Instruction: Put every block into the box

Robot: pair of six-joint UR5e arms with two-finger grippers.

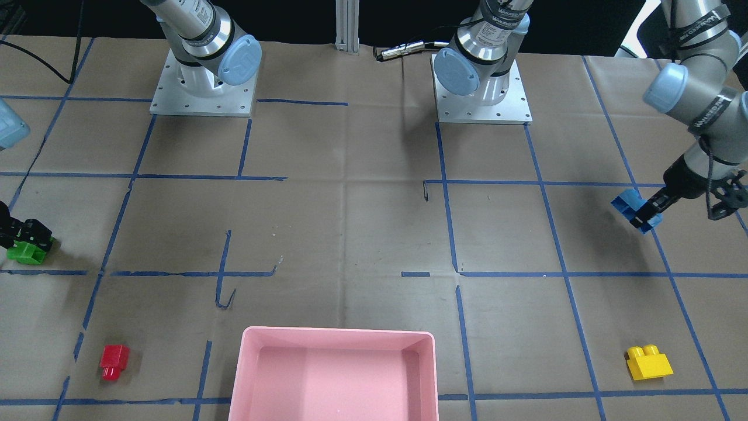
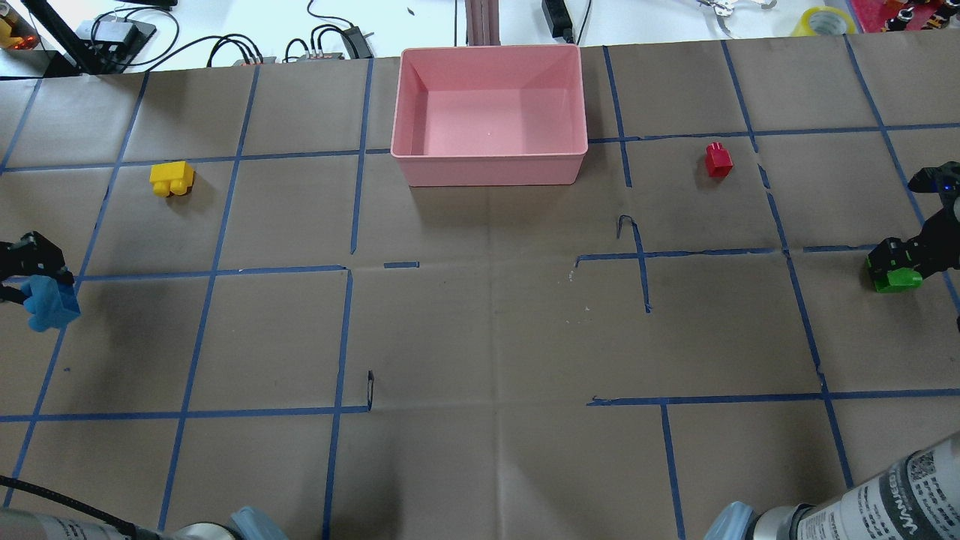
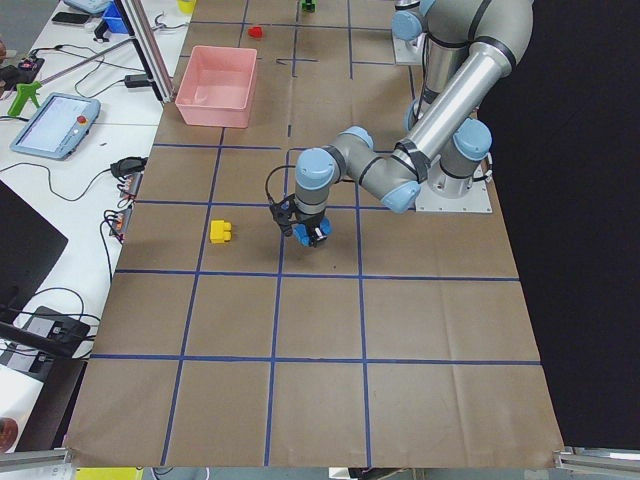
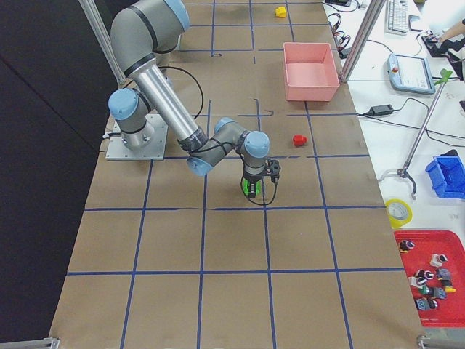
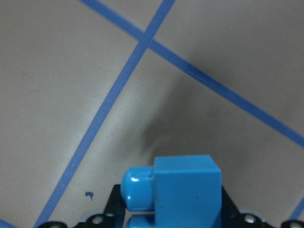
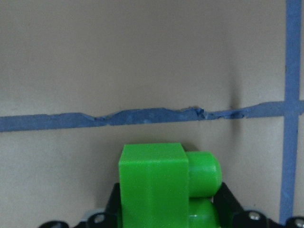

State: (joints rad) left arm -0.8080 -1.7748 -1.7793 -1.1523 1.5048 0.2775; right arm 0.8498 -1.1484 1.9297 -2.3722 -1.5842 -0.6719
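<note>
My left gripper (image 2: 34,289) is shut on the blue block (image 2: 49,304) and holds it above the table at the far left; the block shows at the bottom of the left wrist view (image 5: 183,192). My right gripper (image 2: 896,266) is closing on the green block (image 2: 894,280) at the far right, also in the right wrist view (image 6: 156,187). The yellow block (image 2: 172,178) lies on the table left of the pink box (image 2: 489,161). The small red block (image 2: 718,159) lies right of the box. The box holds no blocks.
The table is brown paper with a blue tape grid (image 2: 349,270). Both arm bases (image 1: 201,88) stand at the robot's side. Cables and tools (image 2: 330,41) lie beyond the far edge behind the box.
</note>
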